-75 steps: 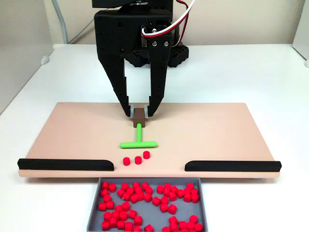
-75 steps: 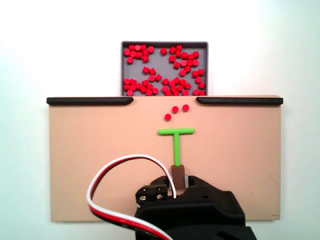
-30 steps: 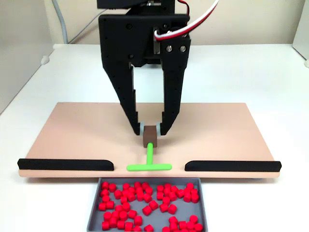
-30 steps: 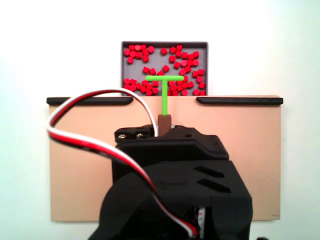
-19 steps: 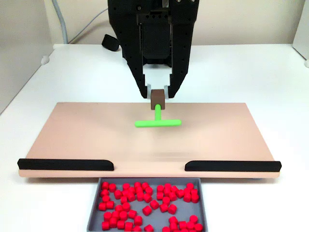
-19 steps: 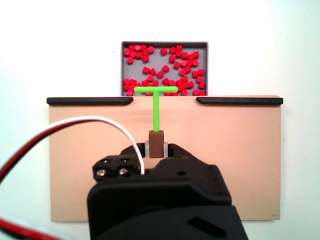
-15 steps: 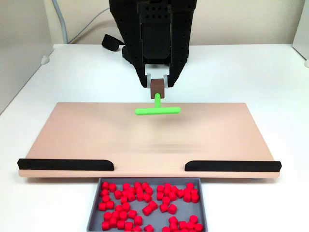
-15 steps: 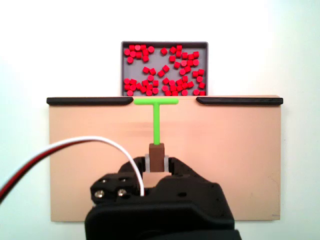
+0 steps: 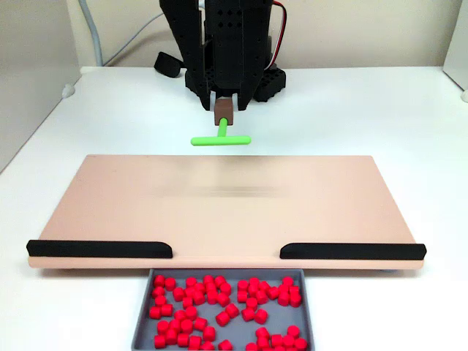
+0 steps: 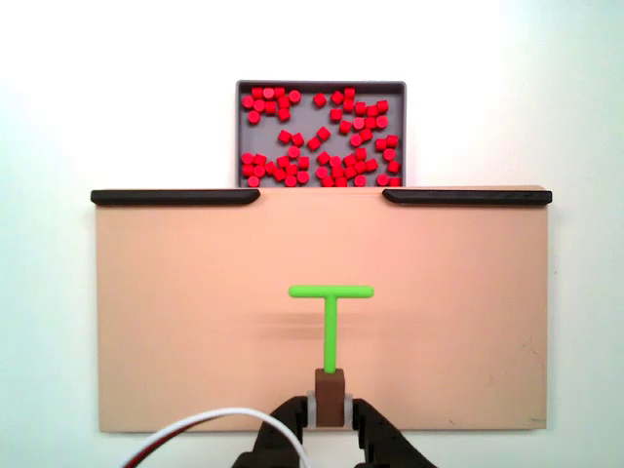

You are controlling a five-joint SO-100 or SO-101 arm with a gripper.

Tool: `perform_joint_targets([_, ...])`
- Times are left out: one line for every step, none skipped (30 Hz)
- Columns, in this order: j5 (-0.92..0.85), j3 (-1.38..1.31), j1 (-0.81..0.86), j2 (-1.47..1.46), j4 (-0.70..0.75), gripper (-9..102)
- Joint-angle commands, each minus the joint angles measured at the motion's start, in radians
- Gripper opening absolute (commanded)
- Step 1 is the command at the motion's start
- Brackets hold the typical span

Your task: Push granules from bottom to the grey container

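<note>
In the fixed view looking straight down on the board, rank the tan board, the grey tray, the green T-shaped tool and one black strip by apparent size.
1. tan board
2. grey tray
3. black strip
4. green T-shaped tool, though it is held above the board, nearer the camera, so it looks somewhat enlarged.

Bright even light, slight motion blur

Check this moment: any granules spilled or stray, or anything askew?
Nothing stands out. All granules sit inside the grey tray, the board carries none, and the gripper holds the green T-tool straight, above the board.
</note>
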Motion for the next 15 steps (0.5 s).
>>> perform_joint_targets([0.026, -0.002, -0.009, 0.04, 0.009, 0])
perform_joint_targets([0.031, -0.002, -0.011, 0.041, 0.017, 0])
perform_joint_targets([0.031, -0.002, -0.012, 0.044, 0.028, 0])
perform_joint_targets([0.031, -0.002, -0.012, 0.051, 0.04, 0])
perform_joint_targets([0.031, -0.002, -0.012, 0.058, 0.046, 0])
perform_joint_targets([0.034, -0.002, -0.012, 0.066, 0.051, 0])
perform_joint_targets([0.04, -0.002, -0.015, 0.072, 0.051, 0])
perform_joint_targets([0.046, -0.002, -0.018, 0.075, 0.051, 0])
perform_joint_targets([0.052, -0.002, -0.021, 0.075, 0.051, 0])
perform_joint_targets([0.058, -0.002, -0.025, 0.074, 0.051, 0])
perform_joint_targets([0.061, -0.002, -0.028, 0.071, 0.051, 0])
perform_joint_targets([0.063, -0.002, -0.029, 0.071, 0.051, 0])
perform_joint_targets([0.063, -0.002, -0.031, 0.069, 0.051, 0])
perform_joint_targets([0.063, -0.002, -0.032, 0.067, 0.051, 0])
perform_joint_targets([0.063, -0.002, -0.034, 0.066, 0.051, 0])
